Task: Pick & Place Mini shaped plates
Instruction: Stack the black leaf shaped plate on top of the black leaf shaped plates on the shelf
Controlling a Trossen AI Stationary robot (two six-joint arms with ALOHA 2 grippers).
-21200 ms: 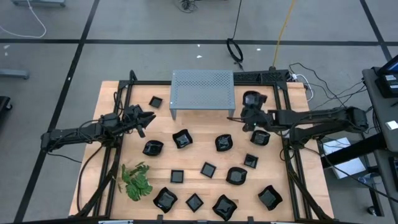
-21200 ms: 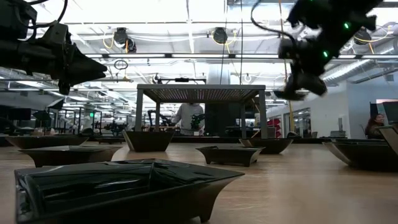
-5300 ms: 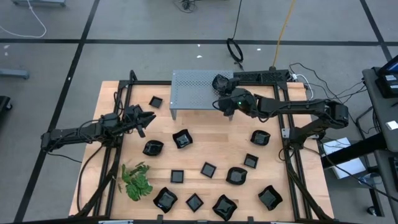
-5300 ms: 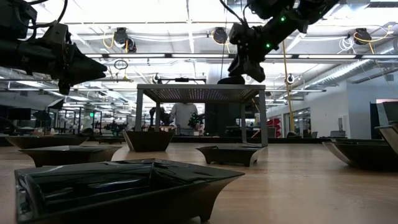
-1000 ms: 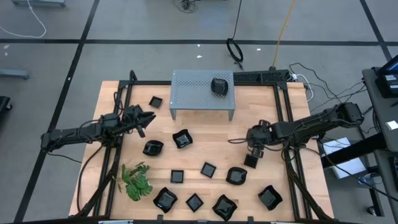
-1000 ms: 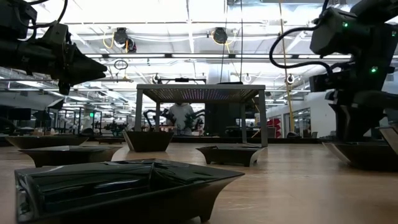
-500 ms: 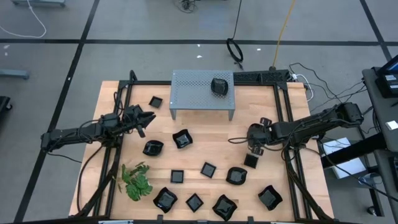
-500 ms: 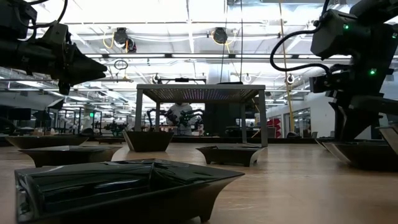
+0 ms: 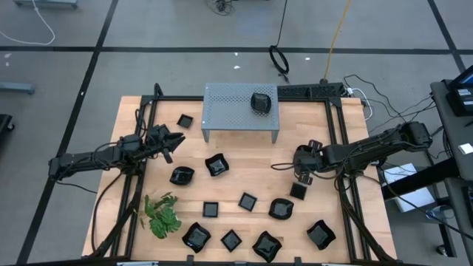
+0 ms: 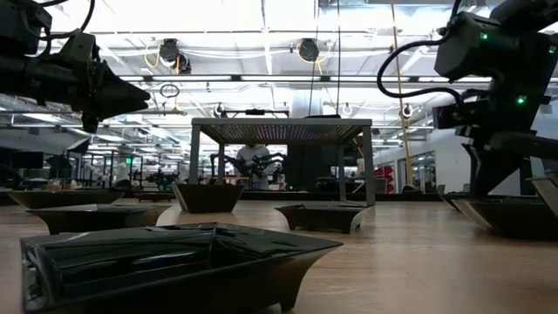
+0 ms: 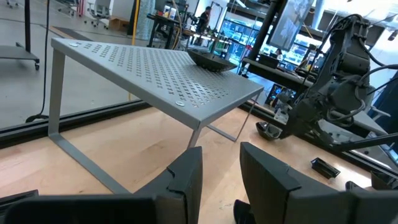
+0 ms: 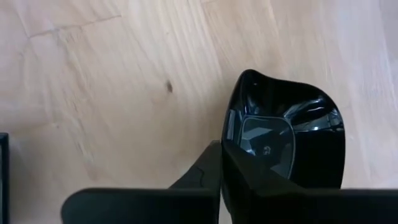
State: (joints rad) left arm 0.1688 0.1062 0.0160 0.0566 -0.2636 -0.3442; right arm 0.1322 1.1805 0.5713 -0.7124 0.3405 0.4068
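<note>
While pinching: right gripper (image 12: 221, 180) is clamped on a black plate's (image 12: 283, 137) rim, near the table's (image 9: 244, 159) right edge.
Risk: glossy rim may slip when lifted.
Left gripper (image 11: 217, 171): half-open, empty.

glossy black mini plates (image 9: 215, 165) all over the pale wood-grain table (image 9: 244, 151), grey stand (image 9: 240, 109) was dotted with tiny perforations, green leafy sprig (image 9: 162, 215), arms were dark, black frame rails (image 9: 341, 185)

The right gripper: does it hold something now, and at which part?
The right gripper is shut on the rim of a wavy-edged black plate near the table's right side. The left gripper holds nothing.
</note>
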